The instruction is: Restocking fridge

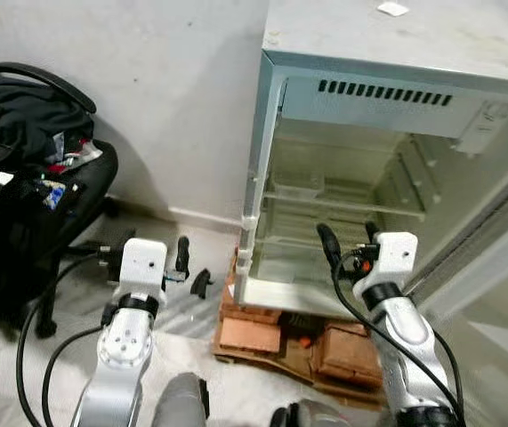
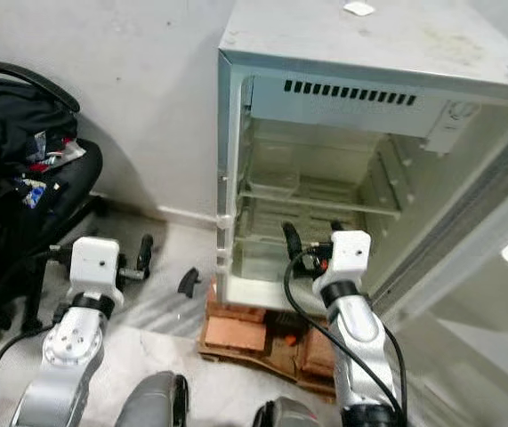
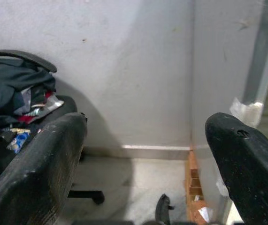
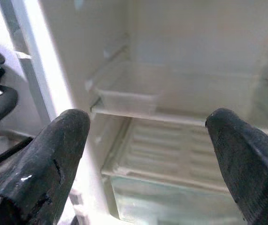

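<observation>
Fridge [image 1: 360, 107] stands open on bricks [image 1: 262, 334] against the far wall, shelves bare but for a clear tray, nothing yet in either gripper.
The right gripper [image 1: 349, 238] hovers spread at the lower shelf [image 4: 171, 159]; the left gripper [image 1: 191, 267] hangs spread over the floor near the office chair [image 1: 22, 178] (no stock visible). Best fetch an item first, then enter level, clear of the small clear tray [image 4: 129, 96].
</observation>
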Tool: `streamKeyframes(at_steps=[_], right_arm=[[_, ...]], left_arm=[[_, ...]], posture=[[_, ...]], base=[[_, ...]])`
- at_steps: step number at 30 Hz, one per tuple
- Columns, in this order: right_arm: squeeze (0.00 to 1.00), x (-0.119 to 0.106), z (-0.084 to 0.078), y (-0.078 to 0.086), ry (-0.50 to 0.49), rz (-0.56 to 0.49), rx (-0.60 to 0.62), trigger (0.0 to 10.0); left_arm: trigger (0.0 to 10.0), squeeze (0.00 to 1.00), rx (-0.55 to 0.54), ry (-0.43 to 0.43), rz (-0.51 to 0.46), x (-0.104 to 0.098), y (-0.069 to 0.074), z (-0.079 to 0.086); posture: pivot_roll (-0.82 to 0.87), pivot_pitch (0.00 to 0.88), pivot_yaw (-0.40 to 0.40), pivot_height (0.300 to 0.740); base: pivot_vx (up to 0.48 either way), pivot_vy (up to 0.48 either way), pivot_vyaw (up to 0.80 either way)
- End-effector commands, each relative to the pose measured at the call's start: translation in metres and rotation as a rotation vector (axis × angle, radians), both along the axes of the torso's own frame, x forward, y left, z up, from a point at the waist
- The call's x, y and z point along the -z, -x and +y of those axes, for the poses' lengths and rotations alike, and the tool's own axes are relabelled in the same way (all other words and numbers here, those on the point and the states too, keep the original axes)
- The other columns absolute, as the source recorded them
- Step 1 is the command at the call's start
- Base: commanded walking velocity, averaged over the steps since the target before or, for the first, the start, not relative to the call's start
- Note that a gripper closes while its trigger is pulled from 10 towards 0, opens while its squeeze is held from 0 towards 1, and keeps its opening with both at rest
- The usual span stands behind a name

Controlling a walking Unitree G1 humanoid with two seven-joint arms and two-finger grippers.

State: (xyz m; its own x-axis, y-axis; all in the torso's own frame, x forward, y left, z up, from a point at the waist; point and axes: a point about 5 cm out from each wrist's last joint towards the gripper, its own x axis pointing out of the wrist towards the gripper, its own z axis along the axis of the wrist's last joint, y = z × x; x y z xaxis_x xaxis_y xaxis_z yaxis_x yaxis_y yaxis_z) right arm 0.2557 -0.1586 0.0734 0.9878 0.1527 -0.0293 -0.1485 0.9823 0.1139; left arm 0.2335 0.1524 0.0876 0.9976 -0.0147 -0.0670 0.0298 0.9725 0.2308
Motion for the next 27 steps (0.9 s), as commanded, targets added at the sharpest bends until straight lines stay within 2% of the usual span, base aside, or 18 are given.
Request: streamKeyframes(at_steps=[1, 10, 17, 22, 27], right_arm=[[0.00, -0.004, 0.004, 0.001, 0.013, -0.014, -0.017, 10.0], [0.00, -0.003, 0.009, 0.001, 0.004, 0.015, -0.021, 10.0], [0.00, -0.008, 0.005, -0.005, 0.004, 0.003, -0.003, 10.0], [0.00, -0.009, 0.006, -0.004, 0.014, 0.006, -0.012, 10.0], [0.00, -0.008, 0.009, -0.003, 0.013, 0.011, -0.021, 10.0]], left_arm=[[10.0, 0.00, 0.008, -0.008, -0.007, 0.002, 0.000, -0.002], [10.0, 0.00, 0.011, 0.000, -0.005, 0.003, 0.000, -0.003], [10.0, 0.00, 0.024, -0.001, -0.012, 0.001, -0.005, -0.006], [10.0, 0.00, 0.049, 0.025, -0.010, -0.001, -0.007, -0.009], [10.0, 0.00, 0.061, 0.019, -0.001, 0.000, -0.007, -0.013]], posture=[[0.12, 0.029, -0.061, 0.740], [0.12, 0.042, -0.061, 0.740], [0.11, 0.051, -0.060, 0.740], [0.11, 0.070, -0.064, 0.740], [0.10, 0.071, -0.064, 0.740]], base=[[-0.431, 0.000, 0.00], [-0.412, 0.000, 0.00], [-0.357, 0.000, 0.00], [-0.300, -0.339, 0.00], [0.000, -0.477, 0.00]])
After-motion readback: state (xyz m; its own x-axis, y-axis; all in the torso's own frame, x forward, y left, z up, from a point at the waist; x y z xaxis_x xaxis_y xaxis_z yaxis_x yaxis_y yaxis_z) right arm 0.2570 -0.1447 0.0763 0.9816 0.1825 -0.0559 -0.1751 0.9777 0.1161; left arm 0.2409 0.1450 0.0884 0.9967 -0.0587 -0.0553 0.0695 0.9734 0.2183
